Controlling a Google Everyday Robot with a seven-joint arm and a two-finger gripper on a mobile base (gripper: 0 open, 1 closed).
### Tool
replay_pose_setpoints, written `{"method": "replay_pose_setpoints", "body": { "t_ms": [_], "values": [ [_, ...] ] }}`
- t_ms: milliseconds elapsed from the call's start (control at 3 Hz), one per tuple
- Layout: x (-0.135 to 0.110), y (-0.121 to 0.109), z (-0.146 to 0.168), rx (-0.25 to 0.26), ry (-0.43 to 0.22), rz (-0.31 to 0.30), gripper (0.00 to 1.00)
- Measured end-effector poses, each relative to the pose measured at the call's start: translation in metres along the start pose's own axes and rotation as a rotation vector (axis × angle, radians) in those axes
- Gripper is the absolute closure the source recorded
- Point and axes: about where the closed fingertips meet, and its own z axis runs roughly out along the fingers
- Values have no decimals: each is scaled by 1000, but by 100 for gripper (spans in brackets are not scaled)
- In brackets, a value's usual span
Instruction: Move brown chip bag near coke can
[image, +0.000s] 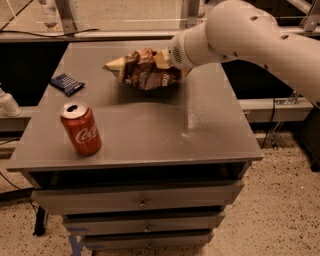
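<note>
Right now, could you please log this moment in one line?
brown chip bag: over table rear | gripper: at bag's right end | coke can: upright, front left, apart from bag

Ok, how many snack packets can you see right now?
2. The brown chip bag is at the gripper, over the back middle of the table; a small dark blue packet lies flat near its back left edge. The arm could hide more.
</note>
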Motion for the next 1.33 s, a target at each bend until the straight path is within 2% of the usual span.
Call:
{"method": "replay_pose_setpoints", "body": {
  "t_ms": [333, 1000, 1333],
  "values": [
    [5, 40, 3, 35, 15, 4, 100],
    [39, 76, -20, 80, 14, 104, 100],
    [60, 88, -36, 79, 20, 152, 100]
  ]
}}
